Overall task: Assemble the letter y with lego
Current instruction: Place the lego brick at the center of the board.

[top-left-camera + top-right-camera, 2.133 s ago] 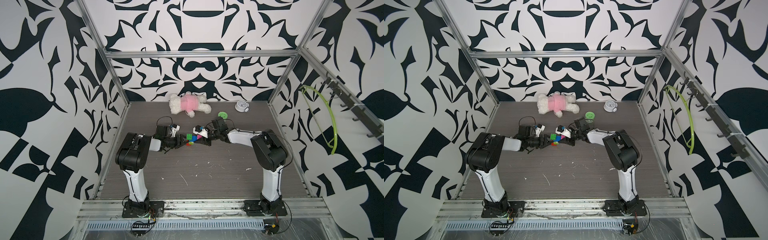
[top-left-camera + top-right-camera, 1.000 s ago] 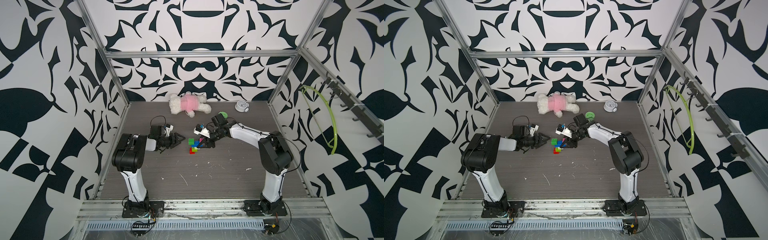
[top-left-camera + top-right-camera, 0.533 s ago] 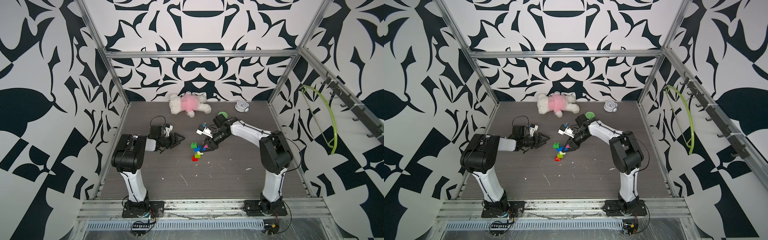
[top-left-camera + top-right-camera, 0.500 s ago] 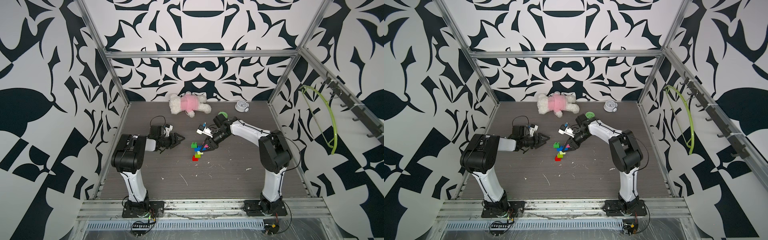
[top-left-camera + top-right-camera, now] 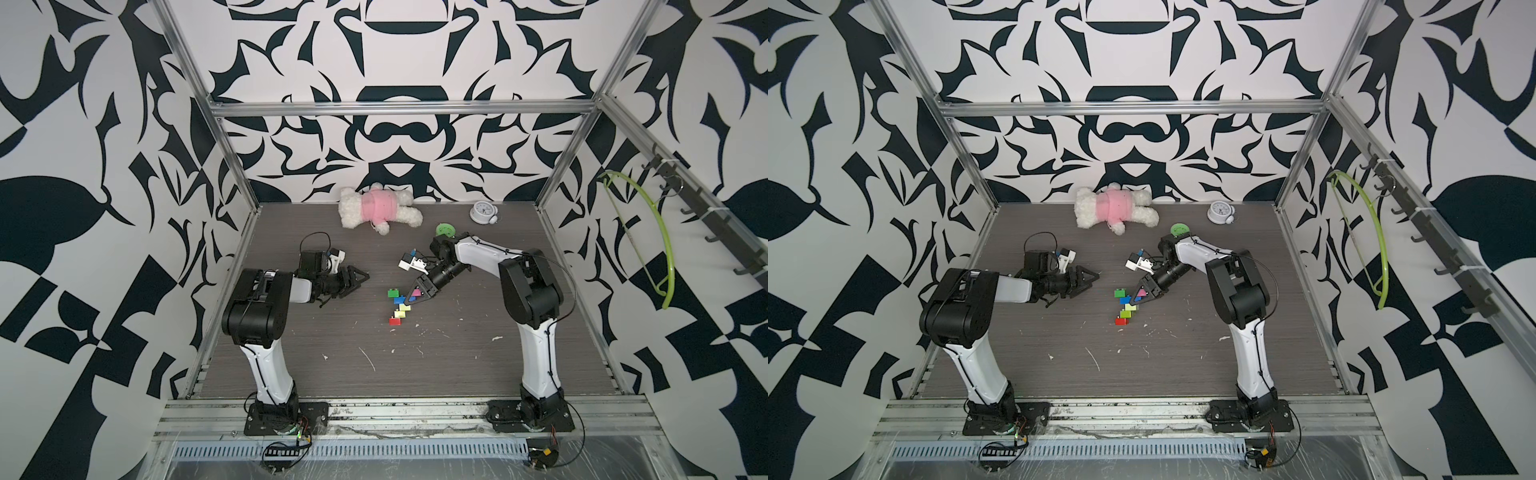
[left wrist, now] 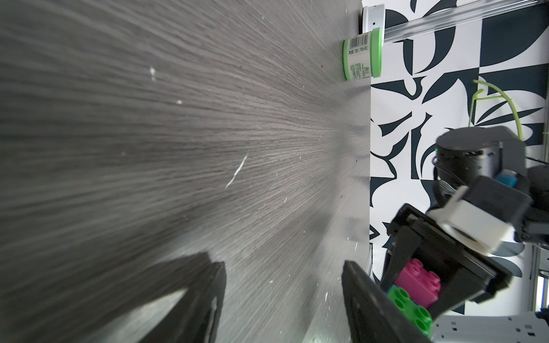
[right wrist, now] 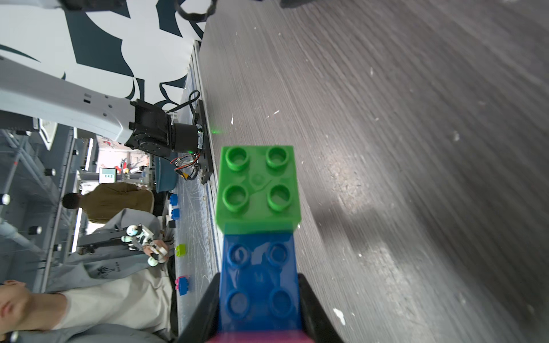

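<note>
1. Black parallel left gripper [image 5: 361, 279]: hovering low over the grey wood-grain table [image 5: 457, 365], jaws parted and empty, standing clear of the build.
2. Letter y [image 5: 402, 308] of small studded plastic bricks: held up above mid-table, red stem end pointing frontward.
3. Right gripper [image 5: 415, 298]: clamping the long blue bar [image 7: 258, 279] by the pink arm, likely steadying the figure for placement.

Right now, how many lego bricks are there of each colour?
green brick: 1
blue brick: 1
pink brick: 1
red brick: 1
yellow-green bricks: 2
Total: 6
</note>
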